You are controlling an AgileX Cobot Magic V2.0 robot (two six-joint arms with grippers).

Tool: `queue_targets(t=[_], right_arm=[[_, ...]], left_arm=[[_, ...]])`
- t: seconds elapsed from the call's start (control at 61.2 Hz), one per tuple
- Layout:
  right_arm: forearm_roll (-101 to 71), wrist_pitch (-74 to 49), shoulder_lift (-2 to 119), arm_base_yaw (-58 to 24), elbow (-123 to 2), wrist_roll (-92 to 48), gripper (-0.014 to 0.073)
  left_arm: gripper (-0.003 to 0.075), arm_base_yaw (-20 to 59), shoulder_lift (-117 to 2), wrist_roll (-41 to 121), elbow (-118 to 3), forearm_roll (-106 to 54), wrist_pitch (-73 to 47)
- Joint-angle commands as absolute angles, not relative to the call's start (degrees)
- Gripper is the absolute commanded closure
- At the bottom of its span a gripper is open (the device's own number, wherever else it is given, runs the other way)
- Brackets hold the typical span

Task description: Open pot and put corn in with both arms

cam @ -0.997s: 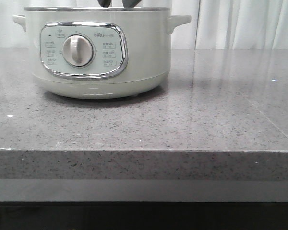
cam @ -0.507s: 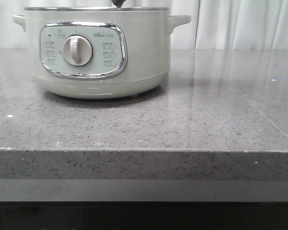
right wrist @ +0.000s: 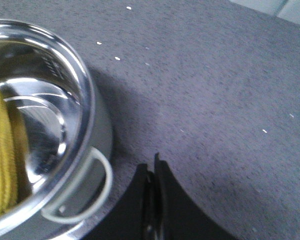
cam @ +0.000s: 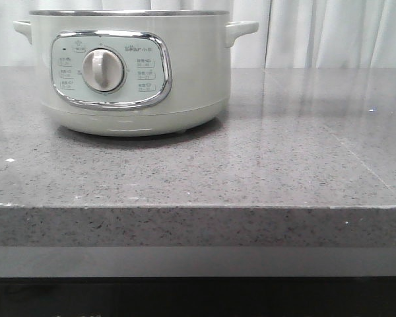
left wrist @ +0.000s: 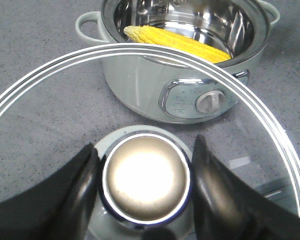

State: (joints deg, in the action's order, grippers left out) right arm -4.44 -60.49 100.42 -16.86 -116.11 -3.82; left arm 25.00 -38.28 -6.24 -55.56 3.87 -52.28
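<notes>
One pincer, the left [left wrist: 142, 175], grips the lid knob [left wrist: 145, 178]; right pincer [right wrist: 152, 172] clenched; corn [left wrist: 175, 42] half-hidden in pot [left wrist: 190, 75].

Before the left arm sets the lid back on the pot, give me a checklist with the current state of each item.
1. Corn inside the pot: ok, it lies in the steel inner bowl.
2. Corn below the rim: cannot tell; one end rests high against the wall.
3. Lid secured: ok, the left tool has a finger on each side of the lid knob.
4. Right tool out of the way: ok, it is shut, empty, and beside the pot over the countertop.
5. Pot opening unobstructed: ok, nothing sits above the rim in the front view.
6. Pot upright on the countertop: ok.
</notes>
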Motion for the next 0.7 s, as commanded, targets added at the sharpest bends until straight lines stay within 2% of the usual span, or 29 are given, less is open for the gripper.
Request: queue_targets(t=[0.0, 0.18, 0.425, 0.687], right_arm=[[-3.27, -54.86, 91.98, -14.28, -109.66, -3.21, 0.0710], [-3.27, -45.38, 77.87, -10.98, -87.99, -3.21, 0.0710], [-3.45, -31.91, 59.14, -10.64, -62.05, -3.21, 0.0710], [-3.70, -28.09, 42.81, -10.64, -43.85, -3.21, 0.0710]], left_arm=[[0.0499, 25.20, -38.13, -6.67, -57.77, 3.82, -44.46], [0.0499, 25.20, -38.13, -6.67, -57.77, 3.82, -44.46], [0.0499, 25.20, -38.13, -6.67, -57.77, 3.82, -44.46], [0.0499, 25.20, -39.73, -6.67, -57.77, 3.82, -44.46]])
